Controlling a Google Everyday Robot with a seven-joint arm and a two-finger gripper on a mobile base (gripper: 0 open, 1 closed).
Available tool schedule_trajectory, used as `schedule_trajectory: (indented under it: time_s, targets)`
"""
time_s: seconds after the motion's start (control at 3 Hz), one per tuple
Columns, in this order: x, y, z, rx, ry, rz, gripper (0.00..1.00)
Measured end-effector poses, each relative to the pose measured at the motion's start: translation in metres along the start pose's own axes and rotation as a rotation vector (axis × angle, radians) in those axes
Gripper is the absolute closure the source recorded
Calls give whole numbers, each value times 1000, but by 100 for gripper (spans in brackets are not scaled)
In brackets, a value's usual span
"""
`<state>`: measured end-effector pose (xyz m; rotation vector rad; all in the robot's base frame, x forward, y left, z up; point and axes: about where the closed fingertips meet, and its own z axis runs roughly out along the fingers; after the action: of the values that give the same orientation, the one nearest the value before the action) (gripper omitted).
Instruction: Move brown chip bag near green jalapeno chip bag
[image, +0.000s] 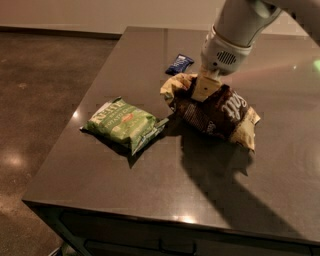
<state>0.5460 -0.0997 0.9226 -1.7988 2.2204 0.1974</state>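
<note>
**Q:** What's nearest you on the desk (150, 185)?

**A:** I see the green jalapeno chip bag (122, 122) lying flat at the near left, with its long axis running left to right. Just right of it and slightly farther is the brown chip bag (220, 112). Its long axis runs from far left to near right.

**Q:** And the claw?

**A:** My claw (204, 90) comes down on the bag's far-left part and is opening to release it. Farthest away lies a small blue wrapper (179, 63).
</note>
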Motion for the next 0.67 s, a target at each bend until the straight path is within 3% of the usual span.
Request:
schedule_trajectory:
  time_s: [0.67]
  targets:
    - [-9,6,4,-17,-24,-17,1]
